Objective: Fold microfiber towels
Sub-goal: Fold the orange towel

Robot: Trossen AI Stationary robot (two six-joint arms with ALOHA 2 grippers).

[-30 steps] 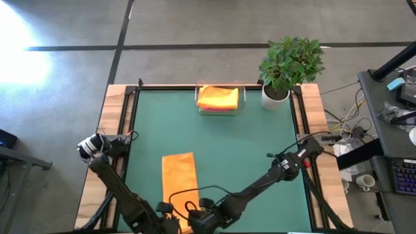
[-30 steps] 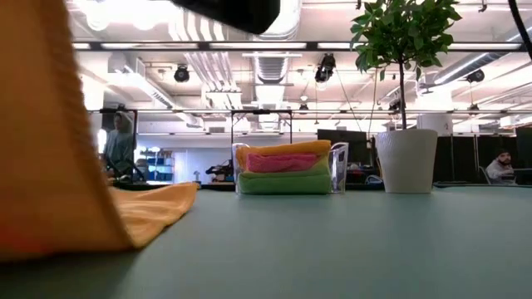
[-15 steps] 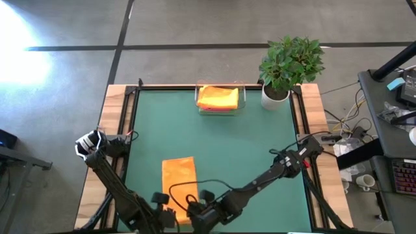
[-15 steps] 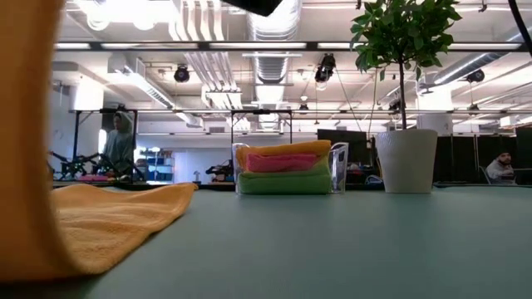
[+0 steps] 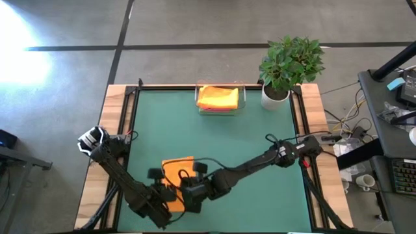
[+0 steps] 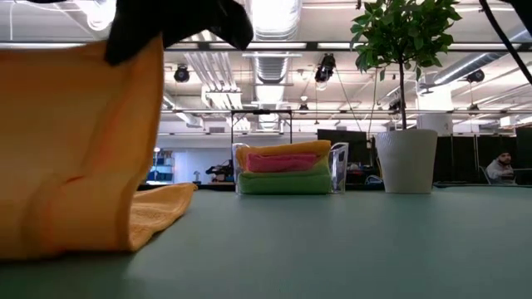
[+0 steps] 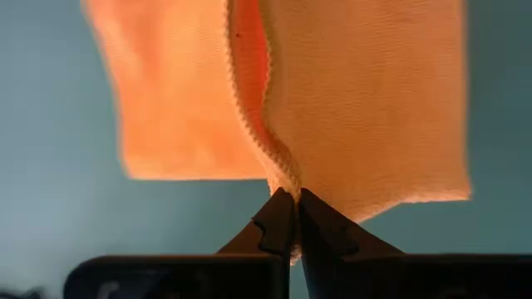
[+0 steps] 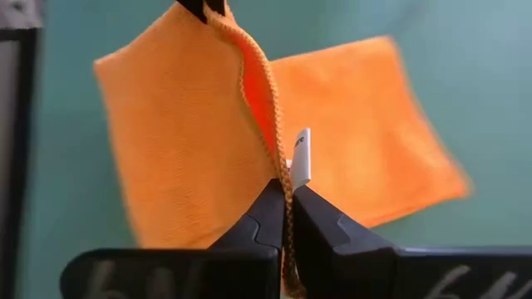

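An orange microfiber towel [image 5: 177, 168], a narrow strip, lies near the table's near left with its far end [image 6: 162, 208] flat on the green mat. Its near end is raised, and both grippers are shut on it: my left gripper [image 5: 166, 194] at one corner, my right gripper [image 5: 190, 190] at the other. The low view has the towel [image 6: 83, 141] hanging as a curtain under the dark fingers [image 6: 179, 21]. Several more folded towels [image 5: 218, 97] sit stacked in a clear tray at the far edge. My left gripper pinches the hemmed end edge [image 7: 283, 178] of the towel at one corner between its two fingers, from above, pointing steeply down. The cloth hangs slack below the fingers, its far part resting on the mat. My right gripper pinches the same hemmed edge [image 8: 283, 187] at the other corner, beside a white tag [image 8: 301, 158], slanting down from the table's right. The edge runs from its fingers to my left gripper's tips [image 8: 204, 7]. The raised end hangs clear; the rest lies on the mat.
The clear tray [image 6: 339, 166] with its stack stands at the far middle. A potted plant [image 5: 290, 65] in a white pot is at the far right corner. Open green mat [image 5: 260, 130] spreads across the middle and right.
Both grippers have gone toward the table's far edge and slightly up, carrying the towel's near end over the part lying on the mat. Both have tipped to point more steeply down. The towel's far end has stayed in place, and the strip looks shorter from above.
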